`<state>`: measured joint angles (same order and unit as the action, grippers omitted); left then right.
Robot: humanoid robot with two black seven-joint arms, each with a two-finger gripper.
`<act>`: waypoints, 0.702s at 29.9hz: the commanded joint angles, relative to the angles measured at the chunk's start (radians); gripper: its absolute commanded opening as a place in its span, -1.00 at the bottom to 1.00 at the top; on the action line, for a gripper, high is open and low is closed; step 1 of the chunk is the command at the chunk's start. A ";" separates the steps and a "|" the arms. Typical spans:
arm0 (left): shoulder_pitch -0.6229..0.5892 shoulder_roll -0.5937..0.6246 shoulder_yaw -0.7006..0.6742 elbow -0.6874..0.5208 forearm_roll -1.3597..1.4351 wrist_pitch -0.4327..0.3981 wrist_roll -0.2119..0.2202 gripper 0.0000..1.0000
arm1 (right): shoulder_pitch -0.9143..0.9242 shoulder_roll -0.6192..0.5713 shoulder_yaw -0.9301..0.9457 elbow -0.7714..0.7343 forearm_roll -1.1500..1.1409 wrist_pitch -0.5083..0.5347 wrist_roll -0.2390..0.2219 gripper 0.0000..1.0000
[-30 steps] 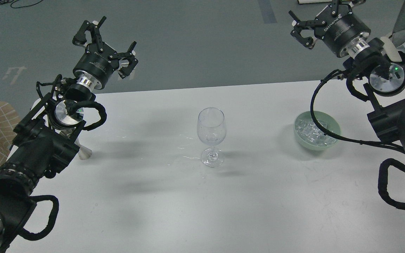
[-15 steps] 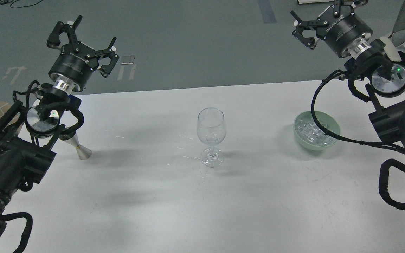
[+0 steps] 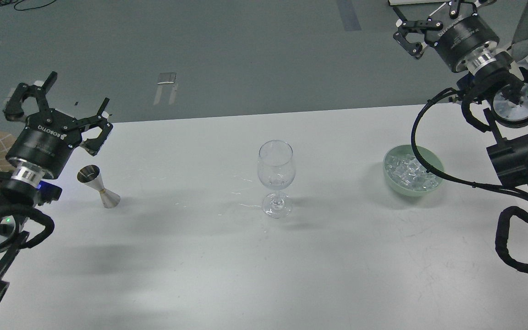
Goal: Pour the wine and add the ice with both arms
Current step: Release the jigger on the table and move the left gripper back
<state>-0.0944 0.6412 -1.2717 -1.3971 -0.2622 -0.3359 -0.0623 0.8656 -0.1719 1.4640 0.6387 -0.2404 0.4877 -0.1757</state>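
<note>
I see a white table (image 3: 209,275) on a grey floor (image 3: 245,55). A wine glass (image 3: 276,178) stands mid-table; any wine in it is too faint to tell. Ice (image 3: 410,172) fills a green bowl (image 3: 436,158) near the right edge, a steel jigger (image 3: 99,186) near the left. My left gripper (image 3: 55,107), marked ROBOTIQ, and right gripper (image 3: 433,20) hover spread wide, empty.
</note>
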 commanded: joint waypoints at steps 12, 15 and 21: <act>0.510 -0.149 -0.247 -0.181 0.012 -0.034 -0.010 0.29 | -0.025 -0.006 -0.011 -0.010 -0.002 -0.001 -0.008 1.00; 0.501 -0.210 -0.241 -0.116 0.021 -0.034 -0.008 0.30 | -0.034 -0.017 -0.011 -0.008 -0.002 -0.003 -0.008 1.00; 0.400 -0.221 -0.221 -0.020 0.040 -0.026 0.013 0.32 | -0.043 -0.037 -0.010 -0.008 -0.002 -0.024 -0.008 1.00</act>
<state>0.3586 0.4255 -1.5025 -1.4565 -0.2274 -0.3670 -0.0618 0.8255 -0.1989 1.4526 0.6302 -0.2424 0.4713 -0.1841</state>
